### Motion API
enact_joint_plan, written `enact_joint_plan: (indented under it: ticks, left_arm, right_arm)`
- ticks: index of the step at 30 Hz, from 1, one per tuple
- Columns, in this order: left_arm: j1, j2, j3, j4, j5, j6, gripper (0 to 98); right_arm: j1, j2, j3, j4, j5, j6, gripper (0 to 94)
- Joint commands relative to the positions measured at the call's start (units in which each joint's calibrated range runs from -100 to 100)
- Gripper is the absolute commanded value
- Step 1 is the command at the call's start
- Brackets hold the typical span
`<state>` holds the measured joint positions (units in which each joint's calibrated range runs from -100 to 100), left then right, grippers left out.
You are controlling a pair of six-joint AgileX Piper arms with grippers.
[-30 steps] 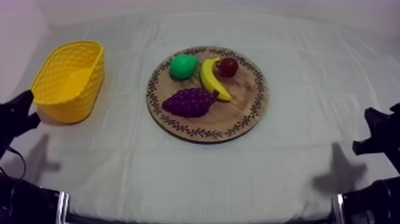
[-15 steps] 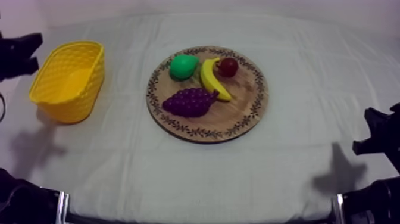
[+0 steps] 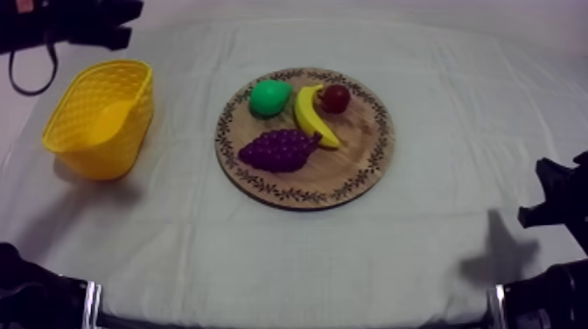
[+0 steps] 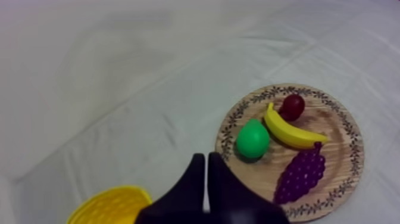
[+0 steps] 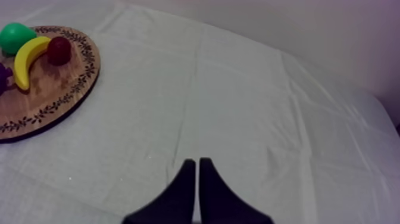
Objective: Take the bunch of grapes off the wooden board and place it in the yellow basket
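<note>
We are at the approach: our left claw (image 4: 206, 158) hangs closed and empty near the yellow basket (image 3: 131, 122). Next, open over the grapes (image 3: 278, 150)

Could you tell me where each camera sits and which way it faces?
Top view: above the table, slanting down on wooden board and yellow basket; left arm upper left, right arm lower right.
Left wrist view: high beside the basket, facing the board; shut left gripper shows.
Right wrist view: low at right, facing bare cloth, the board at the upper left edge; shut right gripper shows.
All share the board, banana, small red fruit.
</note>
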<state>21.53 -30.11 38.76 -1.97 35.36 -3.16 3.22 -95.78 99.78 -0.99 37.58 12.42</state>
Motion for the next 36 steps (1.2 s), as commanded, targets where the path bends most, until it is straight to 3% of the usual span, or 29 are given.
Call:
enact_joint_plan:
  ticks: [1,10,22,28,36]
  left_arm:
    - [0.58,4.27,-4.39,-0.06,0.43,-0.14,0.0]
    - [2.62,15.81,-18.32,-0.15,7.10,-1.13,0.0]
    - [5.83,35.63,-41.80,0.09,23.29,-2.67,0.0]
    - [6.79,39.65,-44.95,0.30,29.80,-3.15,0.0]
    - [6.63,39.53,-44.94,0.24,41.44,-6.51,0.0]
  right_arm:
    - [-0.01,0.02,-0.01,-0.01,0.00,0.01,0.3]
    - [-0.01,0.02,-0.01,-0.01,0.00,0.01,0.3]
    - [-0.01,0.02,-0.01,-0.01,0.00,0.01,0.3]
    - [-0.01,0.02,-0.01,-0.01,0.00,0.01,0.3]
    - [-0.01,0.02,-0.01,-0.01,0.00,0.01,0.3]
